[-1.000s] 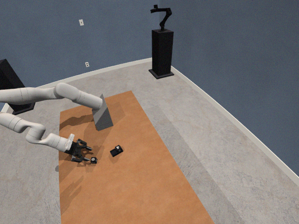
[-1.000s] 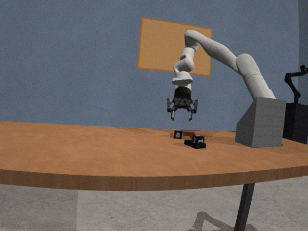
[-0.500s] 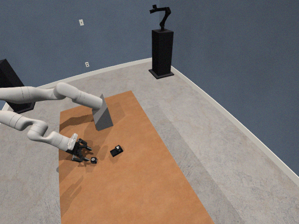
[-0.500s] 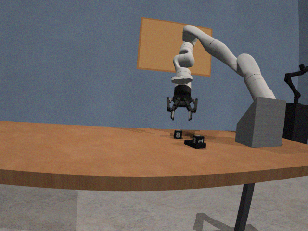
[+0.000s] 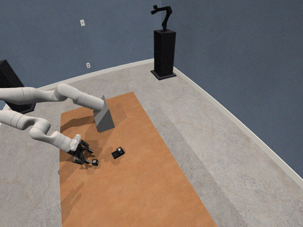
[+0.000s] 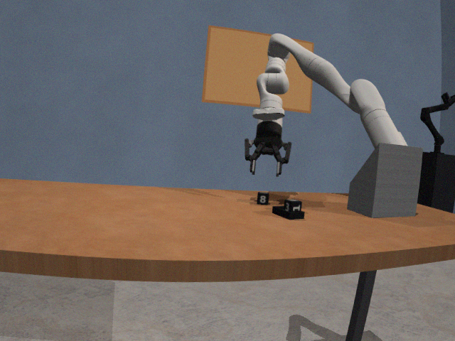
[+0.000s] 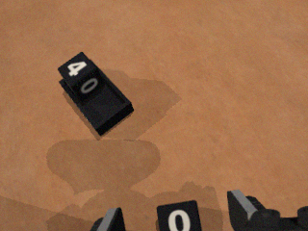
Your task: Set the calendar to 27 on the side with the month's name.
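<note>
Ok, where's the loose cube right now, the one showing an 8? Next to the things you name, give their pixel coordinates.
In the exterior view, the loose cube (image 5: 95,162) (image 6: 262,198) (image 7: 178,217) sits on the table, left of the tray (image 5: 118,154) (image 6: 281,212) (image 7: 103,113) and below the open fingers (image 6: 253,167).

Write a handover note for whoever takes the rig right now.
Gripper: open, empty, above the loose cube.
Loose black cube with white digits: on the wooden table, 0 up.
Second black cube with white digits: at one end of the black rectangular tray, 4 up.
Done: tray on the table; 27 not set.
Left: turn cubes as needed, seat both side by side, show upright 27, release.
</note>
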Controlling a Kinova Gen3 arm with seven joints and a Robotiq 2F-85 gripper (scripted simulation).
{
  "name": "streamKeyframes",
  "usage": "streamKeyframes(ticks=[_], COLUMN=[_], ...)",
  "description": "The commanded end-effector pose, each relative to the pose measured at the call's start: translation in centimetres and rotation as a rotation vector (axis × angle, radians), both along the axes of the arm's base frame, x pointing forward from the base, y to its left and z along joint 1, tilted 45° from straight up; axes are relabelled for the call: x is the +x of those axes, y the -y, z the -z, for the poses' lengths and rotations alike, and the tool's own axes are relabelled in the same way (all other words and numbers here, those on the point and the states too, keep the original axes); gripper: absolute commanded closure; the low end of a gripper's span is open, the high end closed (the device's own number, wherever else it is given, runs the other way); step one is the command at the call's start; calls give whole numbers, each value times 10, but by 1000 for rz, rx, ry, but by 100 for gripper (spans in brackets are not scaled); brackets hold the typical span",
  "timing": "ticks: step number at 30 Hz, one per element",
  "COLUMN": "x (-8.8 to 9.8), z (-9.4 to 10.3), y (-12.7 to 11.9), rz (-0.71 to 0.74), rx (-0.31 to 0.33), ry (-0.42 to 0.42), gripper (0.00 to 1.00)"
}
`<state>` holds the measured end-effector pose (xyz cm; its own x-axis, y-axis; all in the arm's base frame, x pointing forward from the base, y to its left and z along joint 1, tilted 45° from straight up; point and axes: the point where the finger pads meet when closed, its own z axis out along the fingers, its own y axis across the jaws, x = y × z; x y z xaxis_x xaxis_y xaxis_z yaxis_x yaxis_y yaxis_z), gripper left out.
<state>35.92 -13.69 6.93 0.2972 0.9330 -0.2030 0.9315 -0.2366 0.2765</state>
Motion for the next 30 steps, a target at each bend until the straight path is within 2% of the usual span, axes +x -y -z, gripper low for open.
streamKeyframes(ticks=[1, 15, 30], x=[1, 1, 1], z=[0, 1, 3], y=[-2, -2, -4], rz=[-6, 4, 54], rx=[-2, -27, -187], ry=[1, -10, -54], gripper=[31, 31, 31])
